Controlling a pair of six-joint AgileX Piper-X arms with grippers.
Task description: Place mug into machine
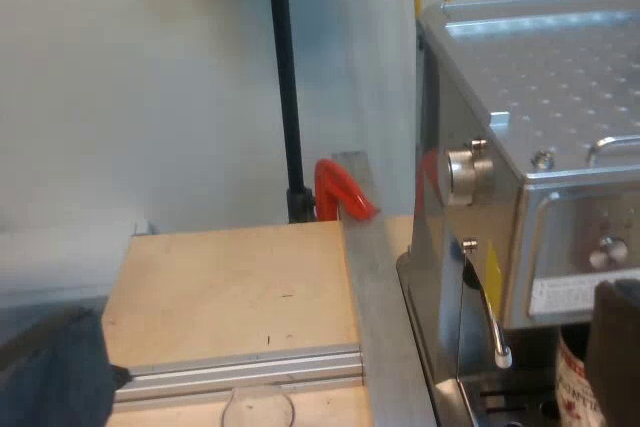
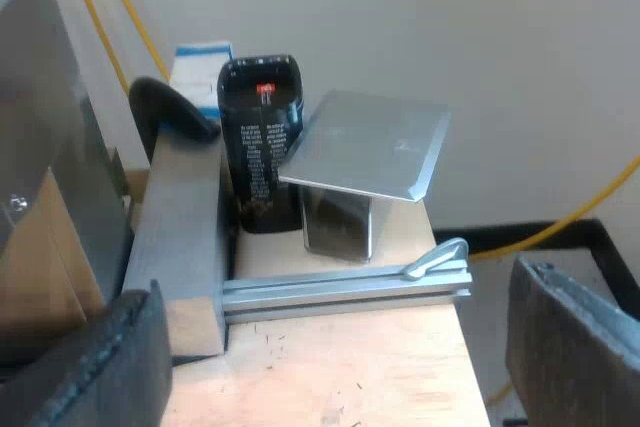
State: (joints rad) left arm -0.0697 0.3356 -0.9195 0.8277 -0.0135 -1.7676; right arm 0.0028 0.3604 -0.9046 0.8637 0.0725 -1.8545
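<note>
The left gripper (image 1: 350,357) is hovering over the wooden table (image 1: 230,287) with fingers wide apart; the mug (image 1: 572,382) is sitting at the front of the espresso machine (image 1: 560,147), just beside one finger. The right gripper (image 2: 335,337) is gaping too, over the table's edge, facing a pale wall (image 2: 450,27).

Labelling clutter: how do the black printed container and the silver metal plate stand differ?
Finish: the black printed container is dark with white text and a red mark; the silver metal plate stand is bare and shiny. Shape: the container is a tall box; the stand is a flat plate on a block. Pose: the container stands upright; the stand's plate tilts. Both sit on the wooden table beside the aluminium rail.
</note>
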